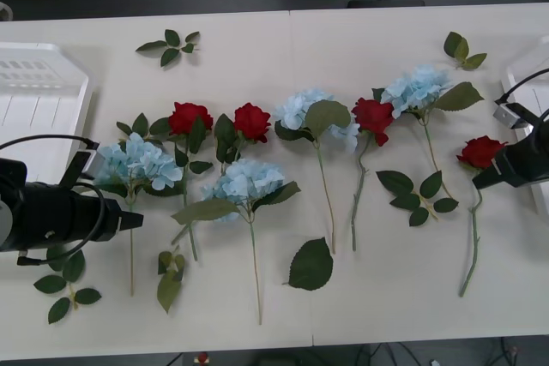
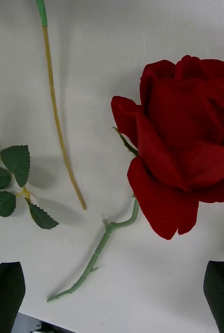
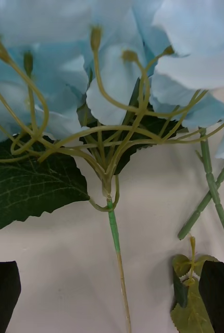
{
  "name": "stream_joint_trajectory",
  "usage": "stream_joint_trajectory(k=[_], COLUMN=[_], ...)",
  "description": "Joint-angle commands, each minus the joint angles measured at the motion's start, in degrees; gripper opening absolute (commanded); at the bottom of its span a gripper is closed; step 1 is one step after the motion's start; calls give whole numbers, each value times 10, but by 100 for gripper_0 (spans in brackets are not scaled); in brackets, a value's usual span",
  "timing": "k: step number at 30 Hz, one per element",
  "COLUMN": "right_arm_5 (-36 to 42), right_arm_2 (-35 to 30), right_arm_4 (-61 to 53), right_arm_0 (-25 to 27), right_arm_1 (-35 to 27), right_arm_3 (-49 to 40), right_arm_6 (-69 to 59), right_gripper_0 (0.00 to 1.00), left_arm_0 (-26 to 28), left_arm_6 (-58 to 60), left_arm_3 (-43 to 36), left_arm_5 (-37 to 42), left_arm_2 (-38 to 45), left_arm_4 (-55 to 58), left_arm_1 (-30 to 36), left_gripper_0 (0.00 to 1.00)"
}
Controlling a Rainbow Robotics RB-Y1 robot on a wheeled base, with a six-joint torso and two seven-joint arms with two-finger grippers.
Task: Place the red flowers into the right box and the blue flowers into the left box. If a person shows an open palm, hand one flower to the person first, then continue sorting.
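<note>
The smooth white counter filled the frame. At the left edge sat the left box, white ribbed plastic; the right box at the right edge. Puffy blue flowers and velvety red flowers lay in a row across the centre. The left tool hung spread wide, empty, over a blue cluster's wiry stem; the right tool, equally spread, empty, beside the rightmost rose.
</note>
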Motion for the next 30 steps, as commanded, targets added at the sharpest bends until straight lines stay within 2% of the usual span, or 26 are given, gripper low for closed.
stream_joint_trajectory(k=[1, 7, 22, 23, 25, 26, 30], right_arm_5=[-20, -34, -52, -54, -59, -64, -76], right_arm_2=[-1, 1, 1, 1, 1, 1, 1], right_arm_4=[20, 42, 75, 77, 82, 86, 93], right_arm_0=[19, 26, 26, 26, 26, 26, 26], right_arm_1=[9, 22, 80, 81, 86, 87, 94], right_arm_3=[1, 10, 40, 40, 40, 41, 47], right_arm_6=[-25, -31, -46, -47, -51, -53, -60], right_gripper_0=[100, 100, 100, 100, 100, 100, 100], left_arm_0=[-36, -68, -82, -85, -85, -85, -86], left_arm_6=[39, 40, 32, 31, 30, 29, 25], left_arm_3=[20, 43, 74, 75, 75, 75, 75], left_arm_5=[-8, -8, -11, -11, -11, -11, -12], left_arm_2=[-25, -48, -52, -52, -52, -52, -52], left_arm_4=[-16, -34, -65, -67, -71, -72, -74], left_arm_1=[-19, -31, -58, -59, -60, -60, -60], left_gripper_0=[100, 100, 100, 93, 15, 0, 0])
